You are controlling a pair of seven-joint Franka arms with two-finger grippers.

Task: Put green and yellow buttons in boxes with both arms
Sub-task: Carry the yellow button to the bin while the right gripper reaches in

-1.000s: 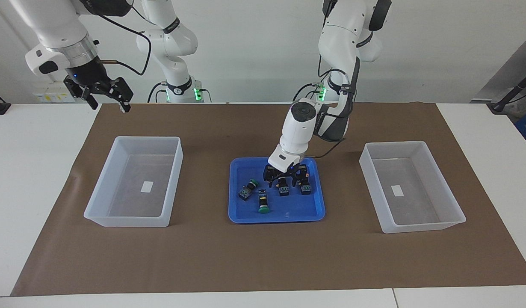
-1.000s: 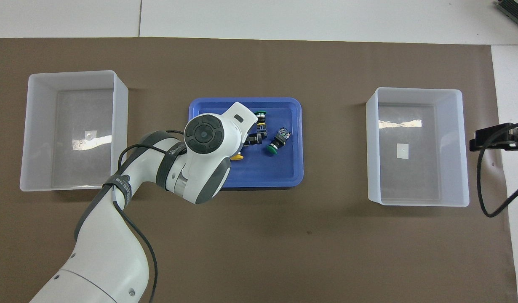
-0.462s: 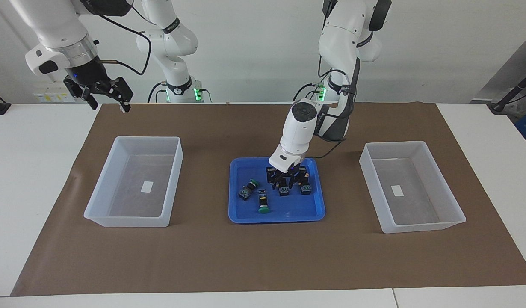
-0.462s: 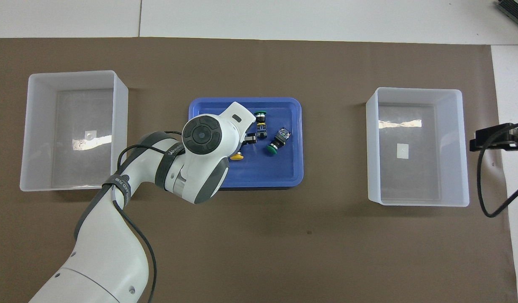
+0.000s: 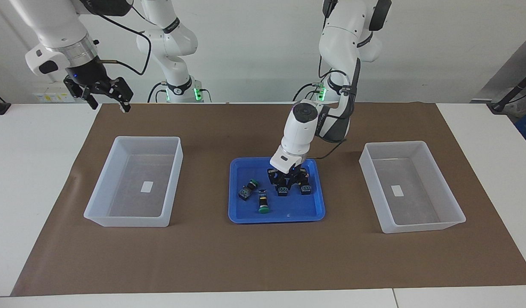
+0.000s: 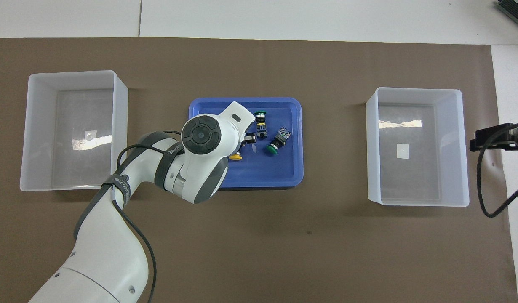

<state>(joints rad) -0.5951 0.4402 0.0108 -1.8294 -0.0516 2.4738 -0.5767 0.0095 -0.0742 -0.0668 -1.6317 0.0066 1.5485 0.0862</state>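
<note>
The left gripper (image 5: 287,185) is lowered around a yellow button (image 6: 235,157) near the tray's (image 5: 276,216) middle, grip undeterminable. Light and rigid, it is best pinched across its blocky body.

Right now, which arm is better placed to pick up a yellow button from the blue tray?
Left. The left gripper is already down in the blue tray at a yellow button. The right gripper waits raised over the right arm's end of the table, away from the tray.
</note>
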